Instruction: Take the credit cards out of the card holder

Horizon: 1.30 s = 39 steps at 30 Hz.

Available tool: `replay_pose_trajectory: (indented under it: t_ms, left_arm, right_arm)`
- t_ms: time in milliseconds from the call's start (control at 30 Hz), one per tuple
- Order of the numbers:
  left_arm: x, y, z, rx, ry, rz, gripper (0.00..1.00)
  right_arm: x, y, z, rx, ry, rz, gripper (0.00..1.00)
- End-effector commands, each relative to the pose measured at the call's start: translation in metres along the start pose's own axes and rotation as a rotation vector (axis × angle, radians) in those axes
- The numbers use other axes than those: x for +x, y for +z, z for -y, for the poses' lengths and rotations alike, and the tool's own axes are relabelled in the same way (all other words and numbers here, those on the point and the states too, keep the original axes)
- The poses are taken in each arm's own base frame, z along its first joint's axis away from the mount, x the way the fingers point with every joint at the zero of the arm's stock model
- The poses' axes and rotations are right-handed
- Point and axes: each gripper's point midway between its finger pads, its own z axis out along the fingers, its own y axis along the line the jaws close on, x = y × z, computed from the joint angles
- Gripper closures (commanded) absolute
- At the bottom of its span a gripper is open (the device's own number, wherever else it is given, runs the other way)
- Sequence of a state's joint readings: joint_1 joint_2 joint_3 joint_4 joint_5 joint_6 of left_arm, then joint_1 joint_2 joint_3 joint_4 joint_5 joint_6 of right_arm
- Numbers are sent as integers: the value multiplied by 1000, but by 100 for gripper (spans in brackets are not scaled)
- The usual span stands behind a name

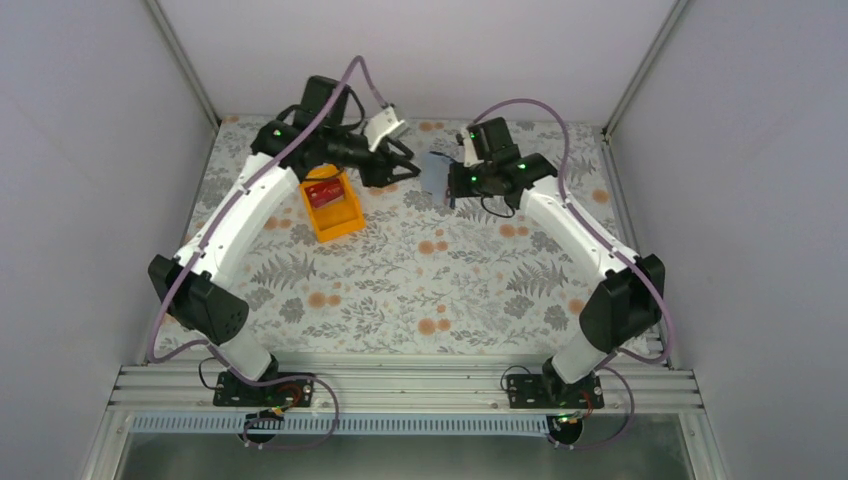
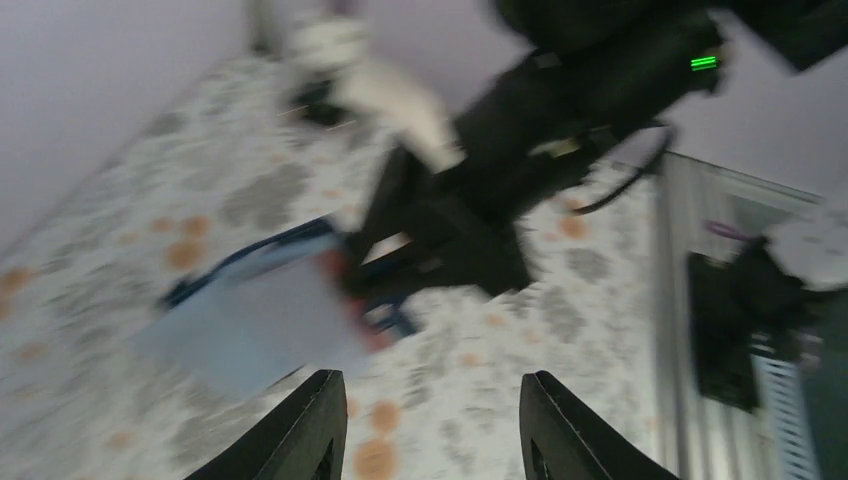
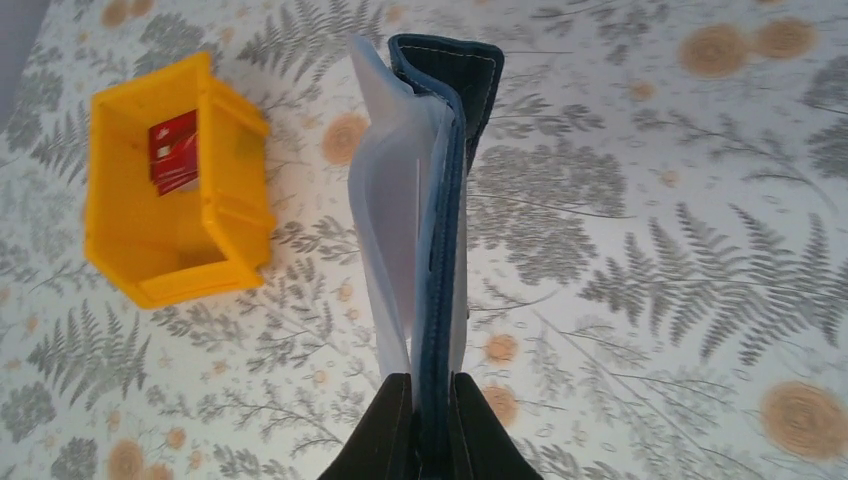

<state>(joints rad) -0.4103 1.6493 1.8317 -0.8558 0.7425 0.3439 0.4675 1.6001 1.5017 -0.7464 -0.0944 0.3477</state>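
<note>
Your table [image 1: 450,285] is no hazard in itself, but a thin card that slips onto it would lie flat and be hard to pick up. The tray [image 1: 349,226] sits on the far left part, just beside your left gripper [image 1: 405,168] and apart from the holder [image 1: 436,172]. A card pulled free has a gap to cross, so if you let go early it misses the tray.

Your right gripper [image 3: 430,405] is clamped on one edge of the holder, with the holder off the table and its other end free. That is a narrow pinch: a tug along the holder's length could slide it out of the jaws, and a sideways push could swing it round. Your left gripper hangs wide and empty, facing the holder from close by. Its wrist view is blurred, so you can't line the fingers up from it; come in crooked and you knock the holder instead of gripping.

The clear sleeves [image 3: 385,230] flare out toward the tray side and look floppy, so the fingers may catch a sleeve rather than a card. One red card [image 3: 172,152] lies in the tray. No card shows in the holder from the right wrist view; a red smear at its edge in the left view may be one, but I can't tell
</note>
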Motion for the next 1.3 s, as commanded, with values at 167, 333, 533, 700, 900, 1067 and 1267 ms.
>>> replay_pose_trajectory:
  t_ms: [167,333,533,700,900,1067,1267]
  left_arm:
    - [22,30,35,225,-112,-6,62]
    - [31,29,24,247,-210,6,68]
    - [52,43,16,285,-308,-35,68]
    - [76,34,-50,18,-396,-69,71]
    - [112,21,-107,-210,-418,-137,71]
    - [128,0,-141,-297,-465,-133,71]
    - [121,-29,-160,-369,-448,-101,71]
  right_arm:
    - [-11,-22,-82,-378,4,12,96]
    - [-21,-40,-98,-514,29,35,96]
    - [-23,-55,-122,-670,-3,26,96]
    - [-20,-65,-122,-694,-25,28,96]
    - [-10,-77,-135,-814,-76,-6,96]
    - [-8,-57,-114,-679,-41,-16,96]
    - [-3,-13,-71,-391,28,-25,96]
